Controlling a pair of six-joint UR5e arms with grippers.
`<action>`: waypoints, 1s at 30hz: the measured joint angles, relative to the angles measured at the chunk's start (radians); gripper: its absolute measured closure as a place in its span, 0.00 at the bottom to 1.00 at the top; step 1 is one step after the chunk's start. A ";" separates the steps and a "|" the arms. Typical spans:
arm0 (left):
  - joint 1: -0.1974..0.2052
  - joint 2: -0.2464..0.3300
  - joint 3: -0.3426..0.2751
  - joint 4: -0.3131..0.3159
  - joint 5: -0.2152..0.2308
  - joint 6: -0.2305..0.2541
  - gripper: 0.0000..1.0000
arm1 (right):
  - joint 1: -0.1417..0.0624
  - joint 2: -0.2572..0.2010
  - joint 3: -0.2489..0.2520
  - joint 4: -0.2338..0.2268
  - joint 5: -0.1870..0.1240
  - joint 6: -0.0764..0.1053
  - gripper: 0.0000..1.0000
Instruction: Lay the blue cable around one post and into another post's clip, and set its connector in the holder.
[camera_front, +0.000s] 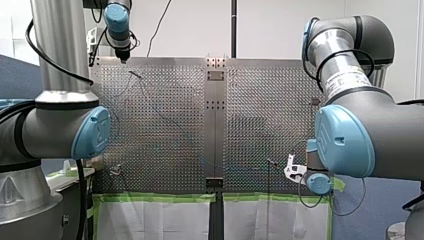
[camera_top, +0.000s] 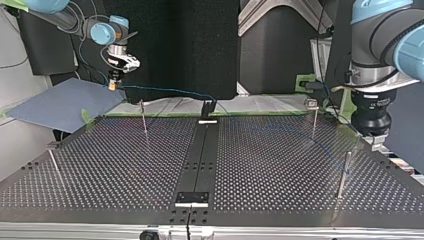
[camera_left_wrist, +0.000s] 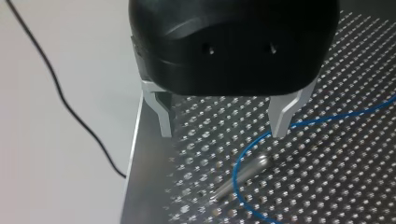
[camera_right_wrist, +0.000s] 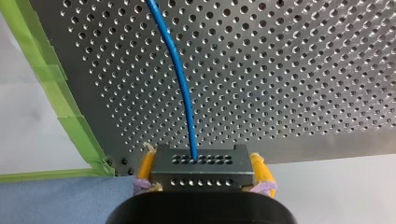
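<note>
The blue cable (camera_right_wrist: 182, 88) runs out of a dark perforated connector (camera_right_wrist: 201, 166), and the yellow pads of my right gripper (camera_right_wrist: 201, 179) are shut on that connector. In the top view this gripper (camera_top: 114, 84) hangs beyond the table's far left corner, and the cable (camera_top: 170, 90) leads from it toward the black holder (camera_top: 207, 108). My left gripper (camera_left_wrist: 223, 130) stands open above the plate. Its metal fingers (camera_left_wrist: 284, 116) hold nothing. Just below them the cable (camera_left_wrist: 238, 163) curves around a slim metal post (camera_left_wrist: 250, 170). In the front view my left gripper (camera_front: 122, 57) is at the far left corner.
Thin posts stand on the perforated plate (camera_top: 280, 170): one (camera_top: 143, 117) at the far left, one with a clip (camera_top: 313, 107) at the far right, one (camera_top: 344, 172) at the near right, one (camera_top: 54, 162) at the near left. A bracket (camera_top: 191, 198) sits at the near centre.
</note>
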 joint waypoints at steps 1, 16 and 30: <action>-0.002 0.000 0.000 -0.007 0.000 0.000 0.00 | 0.000 0.000 0.000 0.000 0.000 0.000 1.00; -0.014 0.000 0.000 -0.098 -0.001 0.000 0.00 | 0.005 0.000 0.000 0.004 0.000 0.000 1.00; -0.018 0.000 0.000 -0.101 -0.009 -0.004 0.00 | 0.012 0.000 0.000 0.006 0.000 0.000 1.00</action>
